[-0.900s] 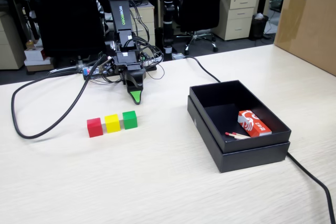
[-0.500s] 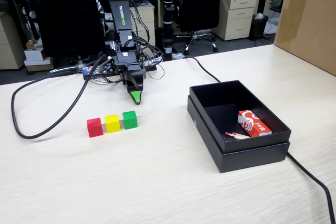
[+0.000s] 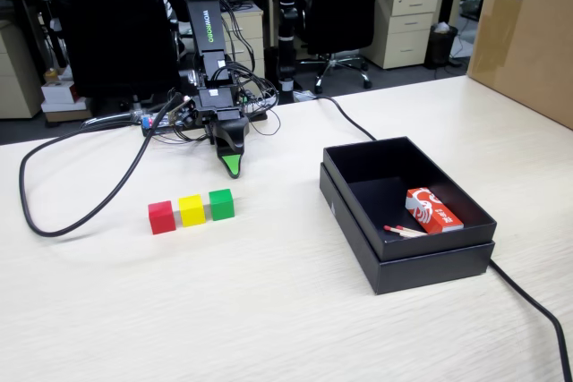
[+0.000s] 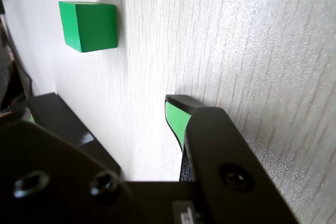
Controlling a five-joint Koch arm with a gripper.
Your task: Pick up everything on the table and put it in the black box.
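Fingers (image 3: 232, 165) rest tip-down on the worktop (image 3: 269, 310), empty; how far apart, I cannot tell. Green cube (image 3: 221, 204), yellow cube (image 3: 192, 209), red cube (image 3: 162, 216) sit just ahead; black box (image 3: 403, 261) off right, bare worktop between.

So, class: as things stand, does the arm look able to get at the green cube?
Probably yes. The green cube sits on bare table just in front of the end effector, at the near end of the row, with nothing between them. The yellow cube crowds one side, though.
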